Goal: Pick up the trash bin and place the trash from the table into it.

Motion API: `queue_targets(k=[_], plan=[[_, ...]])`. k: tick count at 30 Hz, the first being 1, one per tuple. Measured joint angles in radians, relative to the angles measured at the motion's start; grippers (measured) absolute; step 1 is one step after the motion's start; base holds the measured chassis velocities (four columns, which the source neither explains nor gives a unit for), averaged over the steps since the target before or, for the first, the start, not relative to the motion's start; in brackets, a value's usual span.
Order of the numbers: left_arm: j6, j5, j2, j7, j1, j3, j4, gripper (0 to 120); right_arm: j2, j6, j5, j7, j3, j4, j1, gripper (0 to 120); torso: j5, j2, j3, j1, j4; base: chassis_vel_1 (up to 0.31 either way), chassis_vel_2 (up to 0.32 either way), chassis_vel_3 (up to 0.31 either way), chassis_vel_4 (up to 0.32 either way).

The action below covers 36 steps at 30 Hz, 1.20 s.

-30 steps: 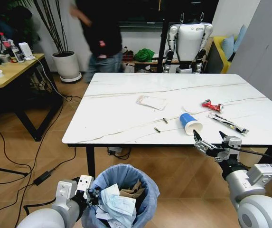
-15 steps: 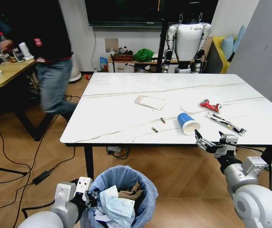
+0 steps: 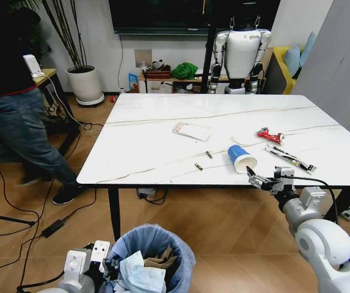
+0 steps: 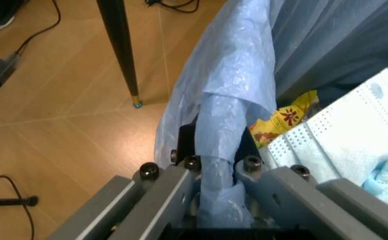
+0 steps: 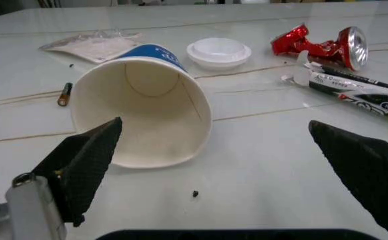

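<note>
L gripper [image 4: 214,210] clamps bin [image 3: 153,241] rim; R gripper [image 3: 266,181], spread wide, nears cup [image 3: 242,159]. Next: straddle cup, clench.

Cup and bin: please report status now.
Left gripper shut on bin rim. Right gripper open at table edge, facing tipped cup. Nothing between.

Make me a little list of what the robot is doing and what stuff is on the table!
left gripper: fingers shut on the trash bin's blue bag rim
trash bin: low by the floor, holding a mask and cardboard
right gripper: fingers open, at the table's near edge, facing the cup
paper cup: lying on its side
table: also holds a crushed red can, long packet, round lid
</note>
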Motion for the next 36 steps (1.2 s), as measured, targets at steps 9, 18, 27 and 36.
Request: queue_targets(k=[9, 18, 27, 36], plan=[[0.0, 0.022, -0.013, 0.008, 0.015, 0.001, 0.0, 0, -0.028, -0.009, 0.047, 0.023, -0.037, -0.055, 0.068, 100, 0.0, 0.0, 0.0, 0.0, 0.0, 0.0, 0.0, 0.0, 0.0], [0.0, 0.034, -0.021, 0.014, 0.018, 0.001, 0.0, 0, -0.043, -0.01, 0.071, 0.039, -0.066, -0.099, 0.125, 76, 0.0, 0.0, 0.0, 0.0, 0.0001, 0.0, 0.0, 0.0, 0.0], [0.0, 0.031, -0.023, 0.015, 0.008, 0.0, 0.0, 0, -0.048, -0.009, 0.083, 0.049, -0.081, -0.11, 0.148, 41, -0.0001, 0.0, 0.0, 0.0, 0.0, 0.0, 0.0, 0.0, 0.0], [0.0, 0.01, -0.01, 0.012, -0.012, -0.003, 0.0, 0, -0.051, -0.007, 0.088, 0.055, -0.091, -0.1, 0.151, 10, -0.0002, 0.0, 0.0, 0.0, 0.0001, 0.0, 0.0, 0.0, 0.0]])
